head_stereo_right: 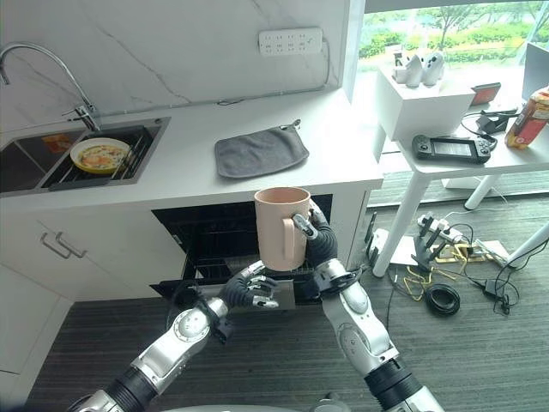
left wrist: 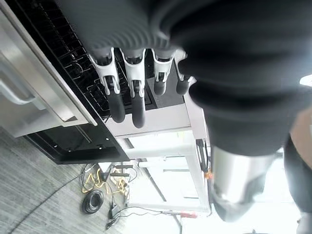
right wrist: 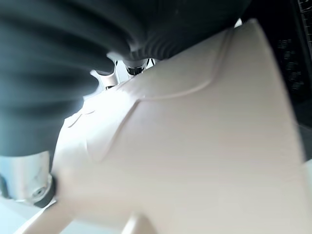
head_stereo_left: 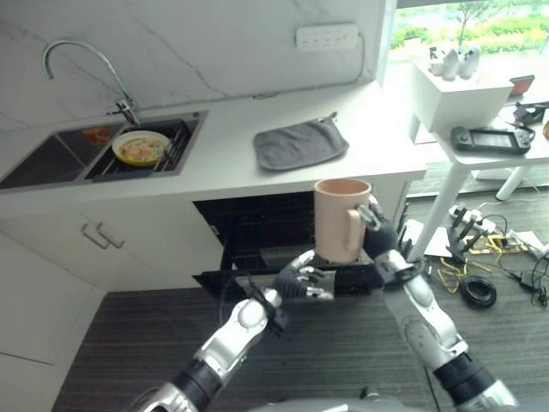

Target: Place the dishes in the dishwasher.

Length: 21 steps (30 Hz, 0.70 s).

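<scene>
Pink mug (head_stereo_right: 281, 227), upright, held by the right hand (head_stereo_right: 319, 242) above the open dishwasher (head_stereo_right: 214, 240).
Right hand grips the mug at its handle side, fingers curled on it; mug's long axis vertical, mouth up, directly over the pulled-out lower rack (head_stereo_left: 257, 257). Left hand (head_stereo_left: 302, 281) hovers just below and beside the mug base, fingers loosely extended, holding nothing. Coming move judged a short descent into the rack; room open below. Second dish: bowl (head_stereo_left: 141, 147) in the sink (head_stereo_left: 51, 163), well apart. Grey mat (head_stereo_left: 299, 142) on the surface (head_stereo_left: 232, 159).

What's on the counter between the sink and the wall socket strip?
A grey cloth lies on the white counter between the sink and socket strip, in the left eye view.
</scene>
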Available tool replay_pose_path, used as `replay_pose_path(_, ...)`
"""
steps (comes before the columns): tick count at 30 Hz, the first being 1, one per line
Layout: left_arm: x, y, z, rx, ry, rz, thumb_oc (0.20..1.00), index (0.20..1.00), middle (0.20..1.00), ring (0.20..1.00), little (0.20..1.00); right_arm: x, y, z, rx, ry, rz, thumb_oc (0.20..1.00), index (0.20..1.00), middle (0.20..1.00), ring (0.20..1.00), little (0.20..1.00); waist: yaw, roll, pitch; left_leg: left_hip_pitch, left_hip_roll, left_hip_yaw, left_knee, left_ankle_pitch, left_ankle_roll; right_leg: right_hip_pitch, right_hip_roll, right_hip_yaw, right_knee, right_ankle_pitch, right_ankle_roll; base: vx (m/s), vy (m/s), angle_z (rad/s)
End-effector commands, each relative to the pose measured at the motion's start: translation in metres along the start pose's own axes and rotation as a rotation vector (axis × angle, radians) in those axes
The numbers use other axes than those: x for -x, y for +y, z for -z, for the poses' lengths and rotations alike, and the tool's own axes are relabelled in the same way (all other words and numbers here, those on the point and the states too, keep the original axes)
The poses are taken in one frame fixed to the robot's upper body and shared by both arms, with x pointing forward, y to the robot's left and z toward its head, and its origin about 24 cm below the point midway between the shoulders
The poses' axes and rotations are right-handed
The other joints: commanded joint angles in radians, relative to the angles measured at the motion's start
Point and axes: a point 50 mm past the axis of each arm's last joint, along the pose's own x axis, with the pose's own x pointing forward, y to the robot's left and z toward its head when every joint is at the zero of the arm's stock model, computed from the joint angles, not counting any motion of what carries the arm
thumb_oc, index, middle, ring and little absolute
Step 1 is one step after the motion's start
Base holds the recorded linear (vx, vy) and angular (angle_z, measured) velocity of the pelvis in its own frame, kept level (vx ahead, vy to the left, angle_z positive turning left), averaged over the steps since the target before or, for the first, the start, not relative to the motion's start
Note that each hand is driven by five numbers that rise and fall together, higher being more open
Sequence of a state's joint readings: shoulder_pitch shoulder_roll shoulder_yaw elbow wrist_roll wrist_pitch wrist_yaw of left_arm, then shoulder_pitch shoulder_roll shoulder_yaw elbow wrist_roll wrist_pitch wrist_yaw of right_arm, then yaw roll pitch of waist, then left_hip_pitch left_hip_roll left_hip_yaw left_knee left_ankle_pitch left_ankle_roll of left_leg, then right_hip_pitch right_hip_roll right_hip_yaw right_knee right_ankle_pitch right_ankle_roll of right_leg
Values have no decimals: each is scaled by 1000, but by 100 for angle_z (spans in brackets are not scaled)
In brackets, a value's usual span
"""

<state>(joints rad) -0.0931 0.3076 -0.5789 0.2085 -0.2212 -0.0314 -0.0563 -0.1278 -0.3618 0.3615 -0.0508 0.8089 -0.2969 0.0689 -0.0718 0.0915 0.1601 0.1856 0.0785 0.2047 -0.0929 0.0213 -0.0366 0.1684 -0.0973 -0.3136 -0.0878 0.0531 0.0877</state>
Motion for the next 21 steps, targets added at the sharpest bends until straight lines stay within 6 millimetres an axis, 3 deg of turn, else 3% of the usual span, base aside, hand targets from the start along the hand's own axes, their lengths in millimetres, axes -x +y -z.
replay_pose_path(1,1,20,-20,34,-127,-94,1000,1000,1000,1000,1000,-10,14,-41,-83,-277,-34,200,200,200,200,200,6,-61,4,45,-17,55,23,-82,29,14,-29,87,63,-85,30,0,0,0)
replay_pose_path(5,19,39,-13,30,-159,-247,1000,1000,1000,1000,1000,5,-5,-46,-202,-305,38,200,200,200,200,200,4,-70,6,38,-14,54,28,-84,31,6,-25,86,70,-87,27,11,-50,0)
replay_pose_path(10,35,63,-26,-122,-265,-400,1000,1000,1000,1000,1000,17,-14,-33,-228,-244,31,200,200,200,200,200,6,-79,20,9,7,39,88,-94,19,-9,-5,89,90,-108,1,1,-170,3)
replay_pose_path(12,42,71,-29,-196,-293,-467,1000,1000,1000,1000,1000,19,-15,-28,-232,-211,11,200,200,200,200,200,9,-89,31,-27,19,32,202,-126,12,-20,1,97,113,-118,-19,9,-215,21)
replay_pose_path(13,49,75,-32,-246,-326,-502,1000,1000,1000,1000,1000,21,-16,-28,-213,-198,-9,200,200,200,200,200,20,-99,52,-128,31,-13,400,-109,-1,-27,10,115,129,-120,-44,-2,-168,40)
replay_pose_path(14,52,77,-34,-258,-338,-516,1000,1000,1000,1000,1000,21,-17,-28,-195,-193,-15,200,200,200,200,200,25,-99,60,-172,37,-35,443,-69,-10,-30,18,124,132,-118,-53,15,-43,59)
replay_pose_path(16,58,82,-34,-236,-362,-535,1000,1000,1000,1000,1000,20,-17,-29,-169,-189,-25,200,200,200,200,200,26,-76,71,-180,64,-32,300,3,-24,-37,27,131,144,-128,-48,100,199,32)
replay_pose_path(17,58,82,-34,-236,-362,-535,1000,1000,1000,1000,1000,20,-17,-29,-169,-189,-25,200,200,200,200,200,26,-76,71,-180,64,-32,300,3,-24,-37,27,131,144,-128,-48,200,507,-12)
replay_pose_path(18,57,81,-35,-258,-379,-525,1000,1000,1000,1000,1000,17,-16,-33,-154,-210,-17,200,200,200,200,200,34,-62,76,-190,86,-60,175,67,-45,-19,9,127,132,-136,-34,167,482,6)
replay_pose_path(21,54,83,-34,-268,-370,-529,1000,1000,1000,1000,1000,17,-18,-33,-179,-203,-6,200,200,200,200,200,32,-55,63,-149,62,-63,117,20,-33,-19,-43,112,126,-124,4,170,488,13)
